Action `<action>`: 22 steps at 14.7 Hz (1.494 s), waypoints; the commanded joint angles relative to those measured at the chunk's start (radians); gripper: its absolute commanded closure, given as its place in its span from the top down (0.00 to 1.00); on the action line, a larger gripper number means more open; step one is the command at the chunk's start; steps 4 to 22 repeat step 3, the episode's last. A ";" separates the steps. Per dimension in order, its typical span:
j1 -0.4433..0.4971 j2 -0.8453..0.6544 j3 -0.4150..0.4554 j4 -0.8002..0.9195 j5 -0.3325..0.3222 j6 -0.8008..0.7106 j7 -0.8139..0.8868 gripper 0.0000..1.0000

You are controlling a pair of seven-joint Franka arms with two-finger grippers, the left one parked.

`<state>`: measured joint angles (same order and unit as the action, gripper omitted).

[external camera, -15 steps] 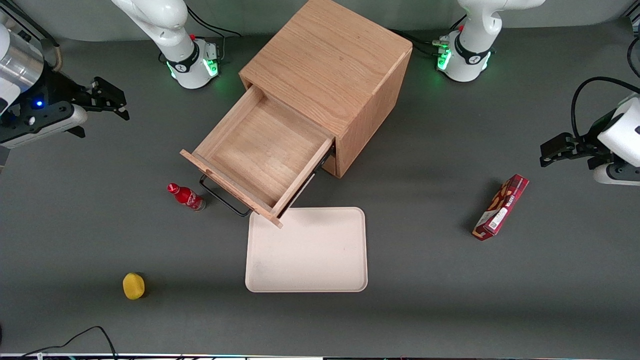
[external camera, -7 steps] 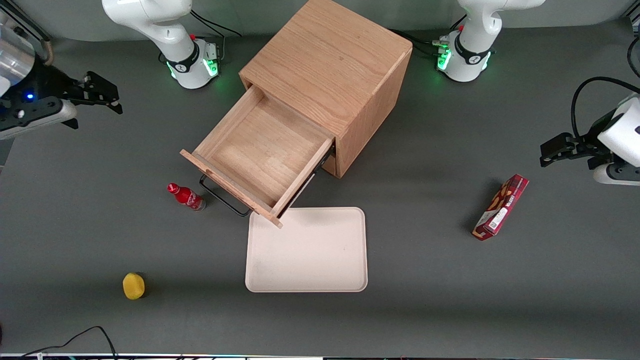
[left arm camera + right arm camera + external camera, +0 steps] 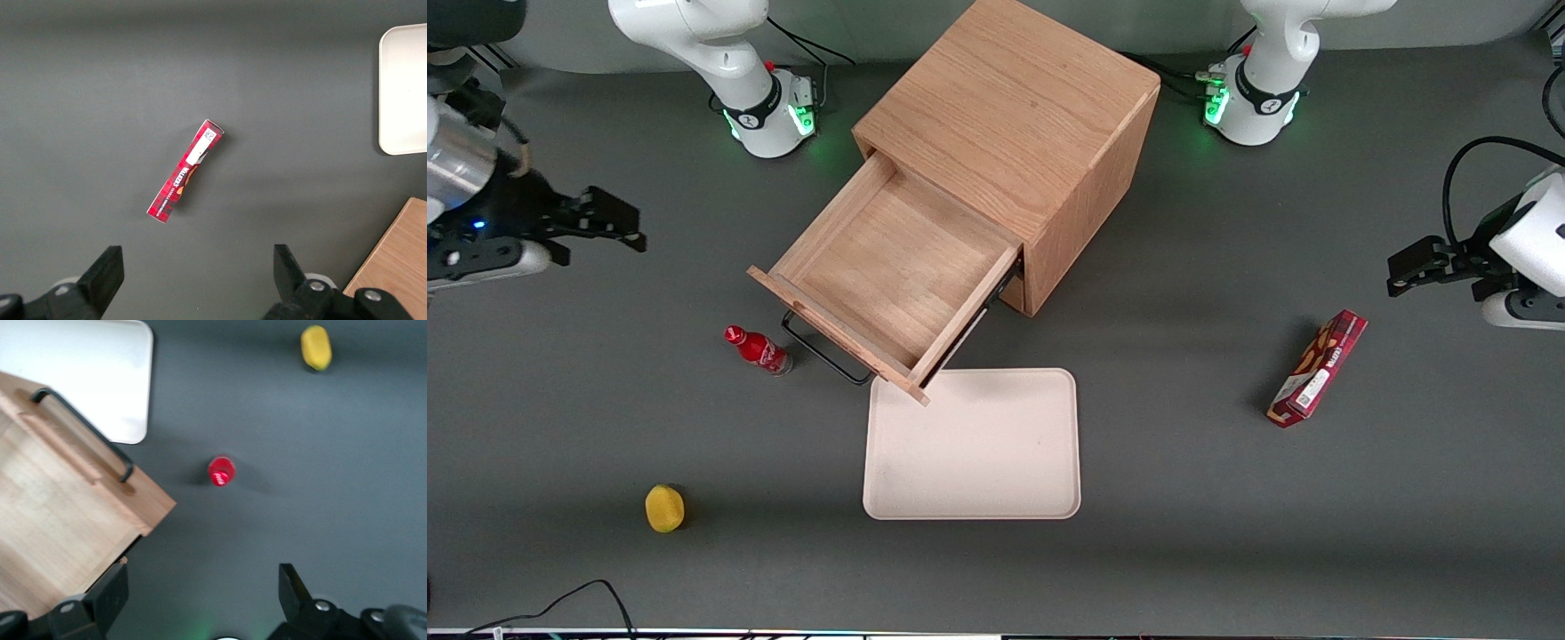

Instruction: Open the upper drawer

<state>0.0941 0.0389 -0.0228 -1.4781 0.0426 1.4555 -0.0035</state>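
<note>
My claw (image 3: 618,222) hangs above the bench (image 3: 1227,533) toward my working end, fingers (image 3: 110,590) apart, gripping nothing, well clear of the cabinet (image 3: 1014,133). The upper drawer (image 3: 889,267) stands pulled out, its inside bare, black bar handle (image 3: 823,356) at its front. Bench surface: dark grey, matte. Count: one red bottle (image 3: 758,349) upright just beside the handle, one yellow fruit (image 3: 664,508), one cream tray (image 3: 974,444), one red box (image 3: 1319,369).

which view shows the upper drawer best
The front view: the whole upper drawer shows, pulled out and empty. The right wrist view catches only its handle end; the left wrist view misses it. The open pincer hangs clear.
</note>
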 commanded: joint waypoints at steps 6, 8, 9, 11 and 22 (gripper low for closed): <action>-0.060 -0.053 -0.002 -0.014 0.028 -0.050 0.019 1.00; -0.060 -0.053 -0.002 -0.014 0.028 -0.050 0.019 1.00; -0.060 -0.053 -0.002 -0.014 0.028 -0.050 0.019 1.00; -0.060 -0.053 -0.002 -0.014 0.028 -0.050 0.019 1.00; -0.060 -0.053 -0.002 -0.014 0.028 -0.050 0.019 1.00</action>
